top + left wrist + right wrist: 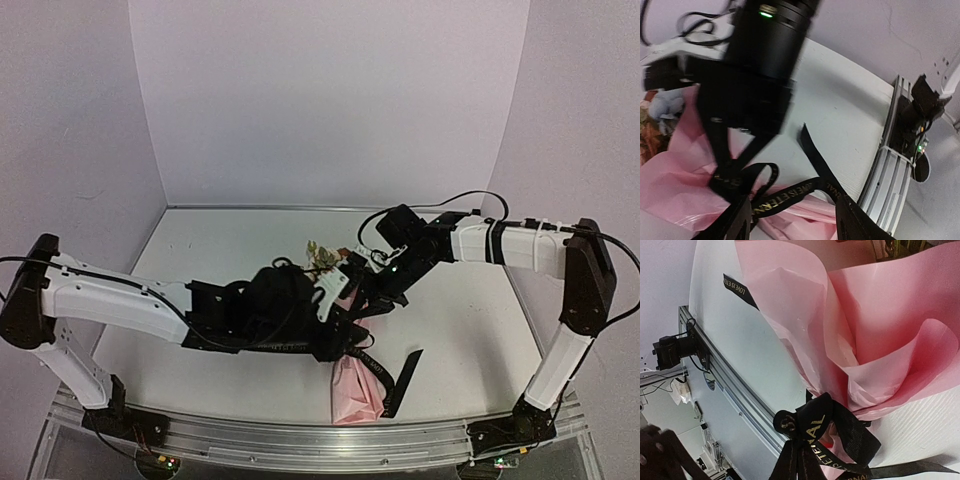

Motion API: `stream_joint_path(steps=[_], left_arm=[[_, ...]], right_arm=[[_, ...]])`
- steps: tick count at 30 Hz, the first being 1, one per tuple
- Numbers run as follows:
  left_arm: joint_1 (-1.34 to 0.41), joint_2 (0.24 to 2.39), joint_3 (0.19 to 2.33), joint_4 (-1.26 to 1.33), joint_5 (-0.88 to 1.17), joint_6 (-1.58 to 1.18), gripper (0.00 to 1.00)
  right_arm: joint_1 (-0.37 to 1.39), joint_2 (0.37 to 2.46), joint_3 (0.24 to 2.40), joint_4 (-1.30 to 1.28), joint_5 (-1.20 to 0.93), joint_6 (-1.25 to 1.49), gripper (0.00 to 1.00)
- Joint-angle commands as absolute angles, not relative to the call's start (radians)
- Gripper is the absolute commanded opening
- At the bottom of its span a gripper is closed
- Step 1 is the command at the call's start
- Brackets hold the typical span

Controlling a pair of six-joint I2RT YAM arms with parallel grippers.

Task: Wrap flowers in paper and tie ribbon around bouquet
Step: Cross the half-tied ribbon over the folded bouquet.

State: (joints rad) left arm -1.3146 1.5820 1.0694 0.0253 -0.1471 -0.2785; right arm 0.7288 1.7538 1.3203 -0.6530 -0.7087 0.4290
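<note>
The bouquet lies on the table, a pink paper point(355, 392) cone with its narrow end toward the near edge. The flowers point(322, 258) peek out at its far end, and again at the left edge of the left wrist view as flowers point(654, 112). A black ribbon point(840, 427) with gold lettering is looped round the paper point(880, 315). My right gripper point(797, 465) is shut on a ribbon loop. My left gripper point(797, 227) is open, a ribbon point(787, 196) strand running across between its fingers point(860, 225). One ribbon tail point(402, 378) trails toward the front edge.
An aluminium rail point(300, 445) runs along the table's near edge, with the right arm's base point(925, 110) bolted to it. White backdrop walls point(320, 100) close off the back and sides. Both arms cross over the middle of the table.
</note>
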Motion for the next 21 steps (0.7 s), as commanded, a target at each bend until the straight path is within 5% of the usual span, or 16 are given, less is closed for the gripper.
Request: stream_joint_path(steps=[1,21], left_arm=[[-1.220,1.503,0.990,0.069,-0.192,-0.326,0.56],[-1.181,1.527,0.797,0.399,-0.167,0.118,0.46]], right_arm=[[0.724,1.710,1.384,-0.701,-0.731,0.514,0.00],[0.753,1.742,1.530,-0.885,-0.784,0.729,0.00]])
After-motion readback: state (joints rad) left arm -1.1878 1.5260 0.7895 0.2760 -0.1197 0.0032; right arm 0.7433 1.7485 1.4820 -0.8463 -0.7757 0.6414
